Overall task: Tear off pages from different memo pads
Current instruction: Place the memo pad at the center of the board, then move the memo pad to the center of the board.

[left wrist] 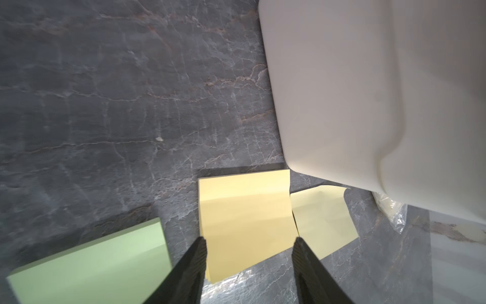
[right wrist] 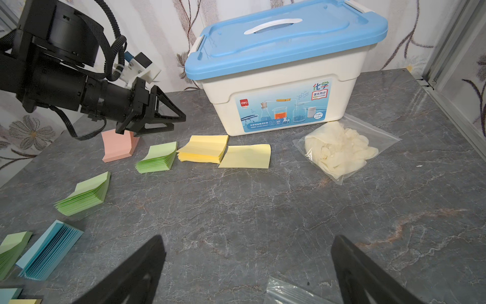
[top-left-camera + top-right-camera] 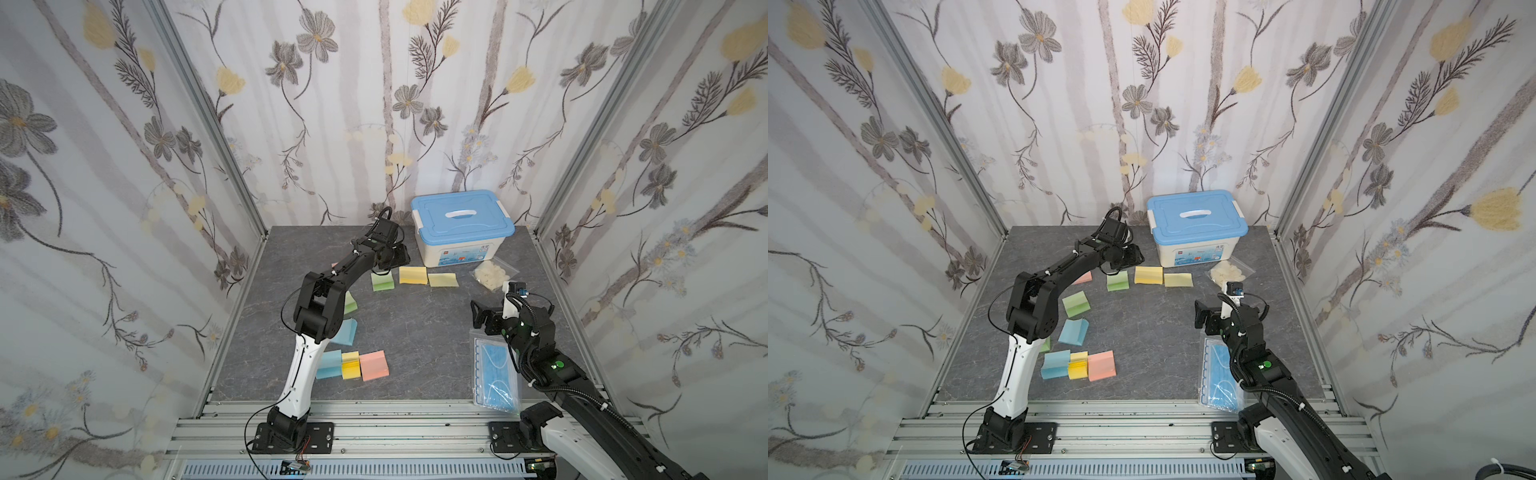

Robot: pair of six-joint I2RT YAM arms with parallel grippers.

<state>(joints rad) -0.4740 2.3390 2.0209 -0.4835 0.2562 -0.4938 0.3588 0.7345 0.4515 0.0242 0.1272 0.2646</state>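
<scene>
Hovering at an edge of the yellow pad, left hand is released; right hand spread over bare table.

Pink pad mostly hidden behind L arm, box blurred & cut off at edge

Loose yellow page beside yellow pad

grey table bears memo pads, box, mask bag, seemingly gloves.
</scene>
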